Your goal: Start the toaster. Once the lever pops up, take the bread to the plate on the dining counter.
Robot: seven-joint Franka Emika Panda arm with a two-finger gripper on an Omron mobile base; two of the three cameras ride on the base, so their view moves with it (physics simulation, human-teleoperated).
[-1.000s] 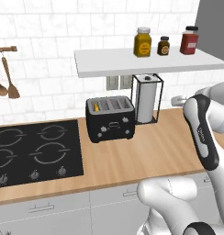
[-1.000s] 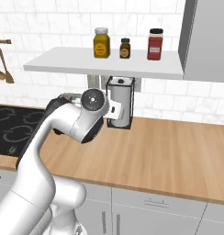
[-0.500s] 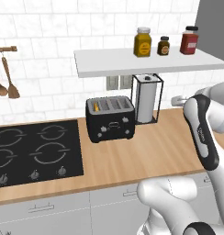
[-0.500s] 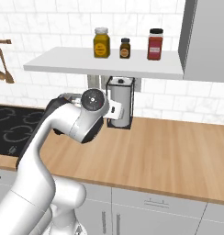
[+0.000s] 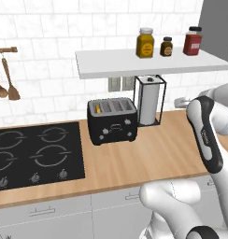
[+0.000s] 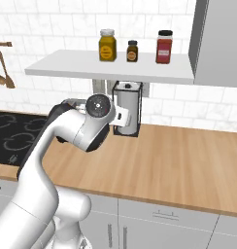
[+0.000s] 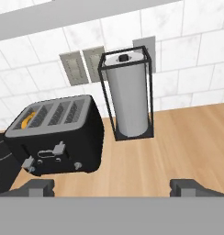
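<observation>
Fingers (image 7: 38,188) spread wide and empty, we're holding still clear of the toaster (image 7: 56,137) and must next wait for its lever (image 7: 57,148) to pop up.

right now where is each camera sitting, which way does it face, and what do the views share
Left base view: behind the arm on its left, looking forward and down at the toaster, stove and shelf; arm at lower right.
Right base view: behind on its right, facing the paper towel holder and worktop; arm at lower left.
Hand view: on the hand, looking along the open gripper at the toaster, bread in a slot.
All share the paper towel holder.
</observation>
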